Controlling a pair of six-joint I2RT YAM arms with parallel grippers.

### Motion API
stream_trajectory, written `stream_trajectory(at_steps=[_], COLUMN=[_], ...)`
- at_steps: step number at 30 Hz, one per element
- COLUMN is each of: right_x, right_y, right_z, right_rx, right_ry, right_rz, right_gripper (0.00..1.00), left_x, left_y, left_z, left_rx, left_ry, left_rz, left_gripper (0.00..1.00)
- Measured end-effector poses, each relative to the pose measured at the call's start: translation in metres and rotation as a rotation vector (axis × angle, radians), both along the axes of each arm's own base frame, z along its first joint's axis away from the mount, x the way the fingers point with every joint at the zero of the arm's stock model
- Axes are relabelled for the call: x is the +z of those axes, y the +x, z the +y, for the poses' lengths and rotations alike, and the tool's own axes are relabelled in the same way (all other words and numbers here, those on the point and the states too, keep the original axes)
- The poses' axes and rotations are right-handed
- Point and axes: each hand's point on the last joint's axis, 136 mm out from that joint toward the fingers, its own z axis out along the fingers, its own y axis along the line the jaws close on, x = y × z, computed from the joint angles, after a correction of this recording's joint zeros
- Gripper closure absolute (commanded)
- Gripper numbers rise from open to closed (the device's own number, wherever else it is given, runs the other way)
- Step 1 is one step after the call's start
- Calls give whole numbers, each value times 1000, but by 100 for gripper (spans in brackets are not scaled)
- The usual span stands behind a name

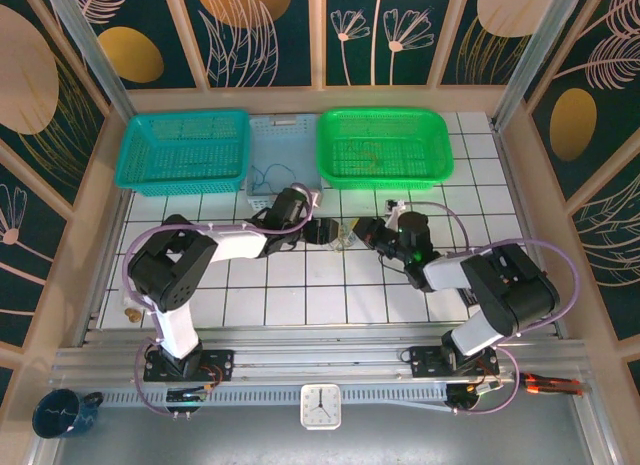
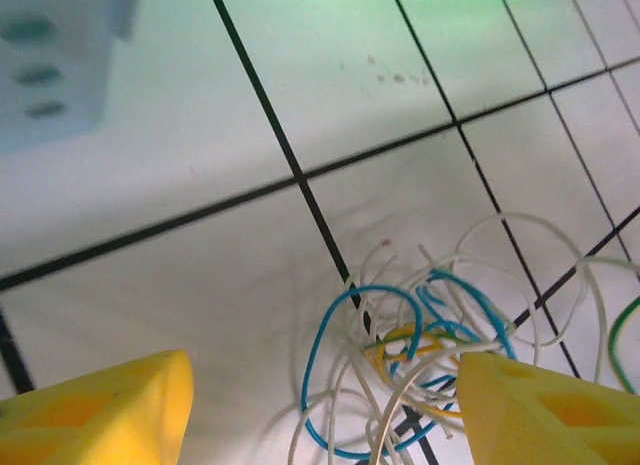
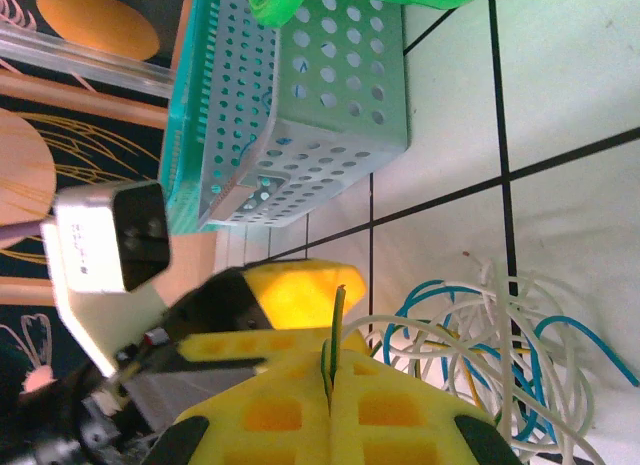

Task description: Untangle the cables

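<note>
**A:** L claw?
**B:** Left gripper [image 2: 322,370] is spread wide and grips nothing. The cables [image 2: 420,355] lie on the tiled table [image 2: 200,165] betw its pads, nearer the right one.
**A:** R?
**B:** Right gripper [image 3: 330,375] is pinched tight on a thin green wire [image 3: 336,320], which sticks straight up from the seam. The tangle's a roundish clump w/ no clear long axis, mid-table betw both claws.

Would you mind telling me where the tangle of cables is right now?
In the top view, the cables lie mid-table on the white tiles between the left gripper and right gripper, a little nearer than the green basket.
</note>
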Motion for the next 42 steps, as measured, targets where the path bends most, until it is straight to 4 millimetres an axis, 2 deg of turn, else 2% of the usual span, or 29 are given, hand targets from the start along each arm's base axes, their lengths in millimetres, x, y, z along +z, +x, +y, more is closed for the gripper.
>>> stream_trajectory(at_steps=[5,11,16,21,29,42], right_x=[-9,-18,-19,-16,-18,-18], right_y=[-2,-7,-8,-8,-9,-9], right_z=[1,2,0,0,-1,-1], right_rx=[10,20,18,20,18,19], right_ry=[-63,-103,-118,-128,-134,-140], right_rz=[9,22,26,10,18,20], right_gripper=[100,99,98,98,97,97], left_x=[22,34,33,29,38,31], left_y=[10,8,2,-14,-34,-38], left_z=[7,6,2,-2,-24,-37], left_rx=[29,-2,-59,-131,-259,-345], left_ry=[-26,-38,-38,-43,-43,-11], left_rz=[-43,-73,-86,-89,-171,-214], left_gripper=[27,36,41,43,45,49])
